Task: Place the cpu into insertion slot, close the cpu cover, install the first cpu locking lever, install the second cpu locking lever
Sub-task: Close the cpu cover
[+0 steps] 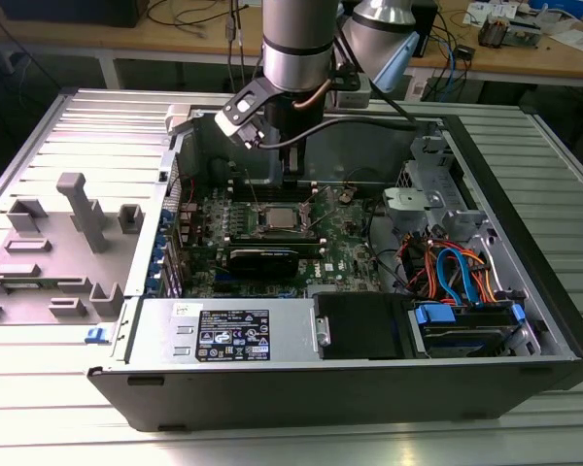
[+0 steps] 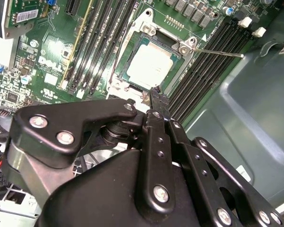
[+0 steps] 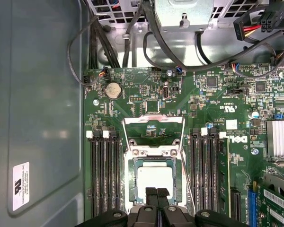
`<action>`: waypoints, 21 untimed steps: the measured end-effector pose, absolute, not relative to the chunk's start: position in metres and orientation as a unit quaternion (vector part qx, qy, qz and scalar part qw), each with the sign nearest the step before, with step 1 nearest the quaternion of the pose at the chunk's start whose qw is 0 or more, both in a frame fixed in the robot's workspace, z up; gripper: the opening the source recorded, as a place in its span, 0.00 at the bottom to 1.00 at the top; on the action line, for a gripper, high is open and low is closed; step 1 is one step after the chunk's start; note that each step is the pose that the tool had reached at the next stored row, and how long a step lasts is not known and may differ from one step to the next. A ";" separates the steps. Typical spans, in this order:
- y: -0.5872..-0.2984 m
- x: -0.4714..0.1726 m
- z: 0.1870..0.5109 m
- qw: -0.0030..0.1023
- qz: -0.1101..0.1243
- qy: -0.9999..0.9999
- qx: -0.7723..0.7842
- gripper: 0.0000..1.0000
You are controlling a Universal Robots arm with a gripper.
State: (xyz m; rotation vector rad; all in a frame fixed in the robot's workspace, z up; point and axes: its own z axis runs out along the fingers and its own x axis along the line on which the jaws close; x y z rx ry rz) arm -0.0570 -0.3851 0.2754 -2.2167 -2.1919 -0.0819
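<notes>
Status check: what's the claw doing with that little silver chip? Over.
Gripper shut, tips at cpu cover edge. Cpu seated in insertion slot, cover raised beside it. Locking lever juts over memory slots, unlatched.

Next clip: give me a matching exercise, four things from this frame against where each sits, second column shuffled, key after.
Things
1. silvery-topped square cpu
2. round silver coin battery
3. blue flat cables
4. grey plastic holder with upright posts

Places
a. outside the black computer case, on the exterior view's left
b. in the insertion slot beside the grey metal cpu cover, by the gripper
c. on the green circuit board, apart from the cover
d. inside the case, on the exterior view's right

Pairs: 1-b, 2-c, 3-d, 4-a
</notes>
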 end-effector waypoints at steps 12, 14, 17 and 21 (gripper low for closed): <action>-0.385 -0.057 0.282 0.011 -0.025 -0.703 -0.711 0.11; -0.385 -0.057 0.282 0.011 -0.025 -0.703 -0.711 0.11; -0.385 -0.057 0.283 0.010 -0.025 -0.703 -0.711 0.11; -0.385 -0.057 0.283 0.010 -0.025 -0.703 -0.711 0.11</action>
